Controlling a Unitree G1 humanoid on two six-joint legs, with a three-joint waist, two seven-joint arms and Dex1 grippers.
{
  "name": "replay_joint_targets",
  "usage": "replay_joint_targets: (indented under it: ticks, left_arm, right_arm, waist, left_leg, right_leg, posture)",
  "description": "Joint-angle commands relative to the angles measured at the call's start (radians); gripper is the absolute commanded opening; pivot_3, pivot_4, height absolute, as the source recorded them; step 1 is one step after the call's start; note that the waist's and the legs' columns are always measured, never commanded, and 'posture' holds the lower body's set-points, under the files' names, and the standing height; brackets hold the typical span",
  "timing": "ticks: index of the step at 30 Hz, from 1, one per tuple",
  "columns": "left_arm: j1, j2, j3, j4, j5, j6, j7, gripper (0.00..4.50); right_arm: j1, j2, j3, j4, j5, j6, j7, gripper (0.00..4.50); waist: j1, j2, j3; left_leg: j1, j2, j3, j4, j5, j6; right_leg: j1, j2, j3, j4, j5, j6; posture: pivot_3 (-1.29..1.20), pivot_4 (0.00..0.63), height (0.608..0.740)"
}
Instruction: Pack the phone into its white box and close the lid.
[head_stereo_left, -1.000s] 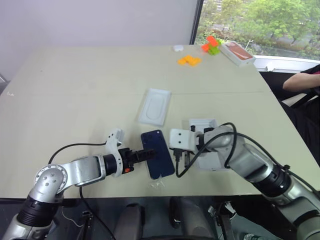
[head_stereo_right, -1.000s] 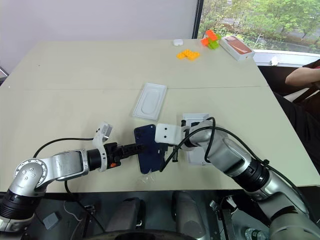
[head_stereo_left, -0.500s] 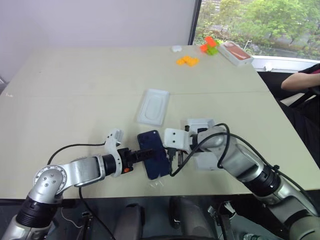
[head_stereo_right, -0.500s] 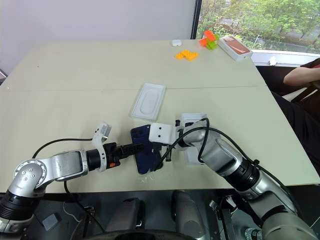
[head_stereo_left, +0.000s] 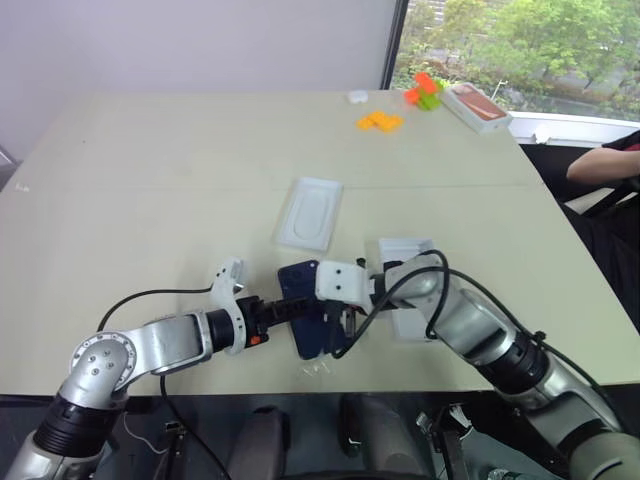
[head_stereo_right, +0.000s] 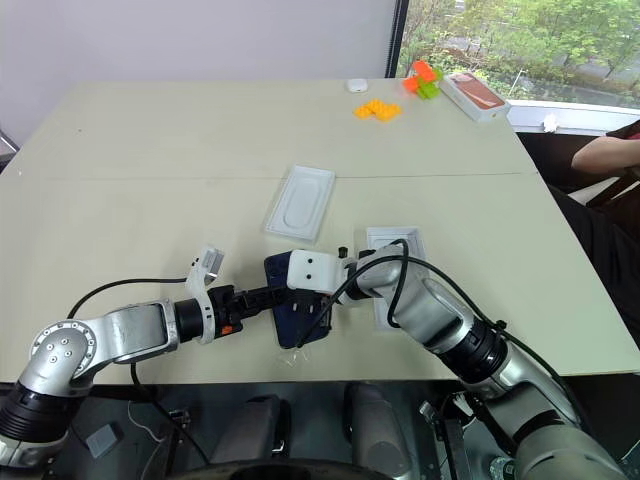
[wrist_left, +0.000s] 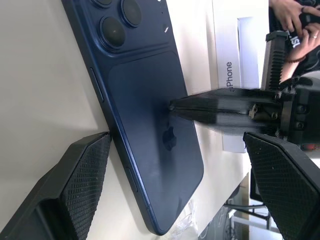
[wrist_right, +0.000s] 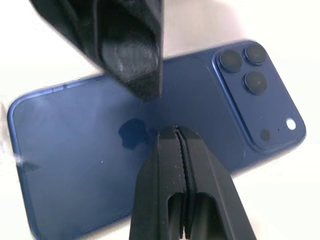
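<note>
The phone (head_stereo_left: 308, 312), dark navy, lies back up on the table near the front edge, its camera bump (wrist_left: 117, 25) toward the far side. My left gripper (wrist_left: 175, 137) is open, one finger on either side of the phone's long edges. My right gripper (wrist_right: 176, 131) is shut with nothing in it, and its tip rests on the middle of the phone's back. A white box piece (head_stereo_left: 405, 250) with "iPhone" on its side wall (wrist_left: 227, 75) lies just right of the phone, partly behind my right arm. I cannot tell whether it is the white box or the lid.
A thin white insert (head_stereo_left: 310, 212) with an oval recess lies beyond the phone. At the far right stand an orange-topped box (head_stereo_left: 475, 105) and orange and green blocks (head_stereo_left: 378, 121). A scrap of clear film (head_stereo_left: 316, 368) lies at the front edge. A person's arm (head_stereo_left: 605, 165) rests past the table's right side.
My right gripper has crept a little to the left over the phone's back. The left gripper has stayed where it was, but the phone has slid slightly to the left.
</note>
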Motion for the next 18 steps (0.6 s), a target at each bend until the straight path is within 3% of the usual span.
replay_joint_targets:
  ticks: [1,6,18]
  left_arm:
    - [0.015,0.016,-0.006,-0.008,0.009,0.005,0.006,4.50]
    - [0.016,0.019,-0.009,-0.006,0.009,0.005,0.003,4.50]
    - [0.009,0.022,-0.012,-0.004,-0.003,0.003,0.007,4.50]
  right_arm:
    - [-0.030,-0.057,-0.032,-0.028,-0.032,-0.020,0.007,0.05]
    - [-0.011,-0.074,-0.001,-0.018,-0.054,-0.044,0.007,0.05]
    - [0.004,0.034,0.045,0.046,-0.048,-0.068,0.019,0.05]
  waist:
    - [0.000,0.000,0.000]
    - [-0.001,0.000,0.000]
    - [-0.004,0.000,0.000]
  left_leg:
    - [0.000,0.000,0.000,0.000,0.000,0.000]
    - [-0.001,0.000,0.000,0.000,0.000,0.000]
    - [0.001,0.001,0.000,0.000,0.000,0.000]
  right_leg:
    - [0.000,0.000,0.000,0.000,0.000,0.000]
    - [-0.001,0.000,0.000,-0.001,0.000,0.000]
    - [0.000,0.001,0.000,0.000,0.000,0.000]
  posture:
    - [0.00,0.150,0.740]
    - [0.00,0.150,0.740]
    - [0.00,0.150,0.740]
